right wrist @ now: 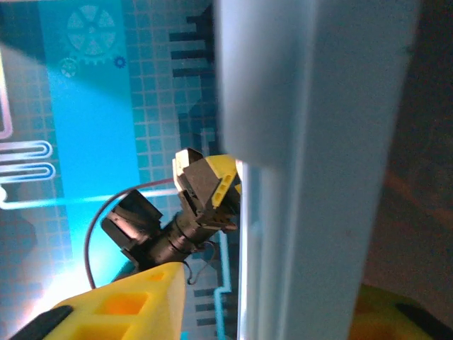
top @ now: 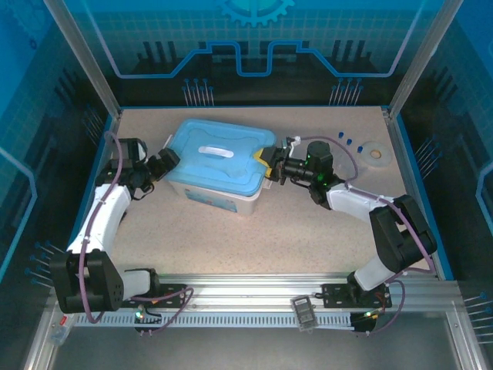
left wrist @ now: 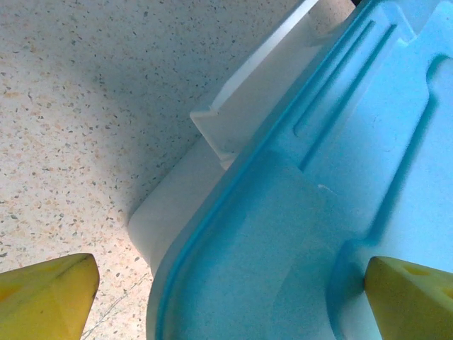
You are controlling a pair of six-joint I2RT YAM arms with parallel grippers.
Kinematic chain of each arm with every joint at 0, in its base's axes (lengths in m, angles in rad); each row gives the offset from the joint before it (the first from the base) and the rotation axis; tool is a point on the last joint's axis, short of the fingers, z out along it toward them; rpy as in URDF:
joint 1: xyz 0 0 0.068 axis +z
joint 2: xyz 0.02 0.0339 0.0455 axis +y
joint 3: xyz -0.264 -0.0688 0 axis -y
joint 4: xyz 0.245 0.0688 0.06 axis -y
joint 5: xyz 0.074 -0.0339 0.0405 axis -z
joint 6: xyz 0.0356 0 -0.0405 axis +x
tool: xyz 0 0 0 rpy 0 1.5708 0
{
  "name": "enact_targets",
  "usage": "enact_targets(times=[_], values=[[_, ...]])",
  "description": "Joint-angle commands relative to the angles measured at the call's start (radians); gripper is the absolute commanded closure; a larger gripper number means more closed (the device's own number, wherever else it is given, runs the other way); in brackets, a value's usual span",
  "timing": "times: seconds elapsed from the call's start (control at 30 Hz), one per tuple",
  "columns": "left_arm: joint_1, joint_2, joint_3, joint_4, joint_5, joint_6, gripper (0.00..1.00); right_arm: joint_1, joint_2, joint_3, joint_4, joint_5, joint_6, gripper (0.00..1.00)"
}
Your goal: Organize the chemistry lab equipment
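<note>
From above, a speckled bench point(top: 231, 239) carries a white storage box point(top: 223, 196) with a blue lid point(top: 219, 158), set at a slant near the middle. The left claw point(top: 169, 163) is at the box's left end and the right claw point(top: 269, 166) at its right end, both arms reaching in from the near edge. The slim tubes with blue caps point(top: 350, 142) lie on the bench towards the far right, well apart from the box, with a white tape ring point(top: 375, 152) just beside them on the right. A black ridged strip point(top: 303, 312) rests on the metal rail at the near edge. From the left wrist, the left claw's two yellow fingertips point(left wrist: 42, 301) stand wide apart, one over the bare bench and one over the lid, straddling a rounded corner of the box with nothing gripped. From the right wrist, the right claw point(right wrist: 262, 312) has its yellow fingers point(right wrist: 120, 304) apart with a white wall of the box, very close and blurred, rising between them; one finger stands clear of that wall. Beyond it, the left claw is visible against the blue back panel.
</note>
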Motion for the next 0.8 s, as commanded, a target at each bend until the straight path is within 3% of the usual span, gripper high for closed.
enact_targets(times=[0.0,0.1,0.23,0.5,0.77], values=[[-0.020,0.003,0.010,-0.061,-0.019,0.023,0.03,-0.019,-0.037,-0.019,0.047,-0.005,-0.007,0.53],[-0.028,0.002,-0.007,-0.056,-0.017,0.017,0.03,-0.031,-0.076,-0.029,-0.018,0.002,-0.052,0.46],[-0.042,0.000,-0.026,-0.049,-0.026,0.010,0.03,-0.043,-0.170,-0.017,-0.242,0.040,-0.190,0.41],[-0.081,0.007,-0.054,-0.032,-0.043,0.003,0.03,-0.092,-0.313,-0.007,-0.528,0.097,-0.352,0.39],[-0.102,0.001,-0.096,-0.013,-0.048,-0.002,0.03,-0.152,-0.397,-0.039,-0.661,0.129,-0.440,0.38]])
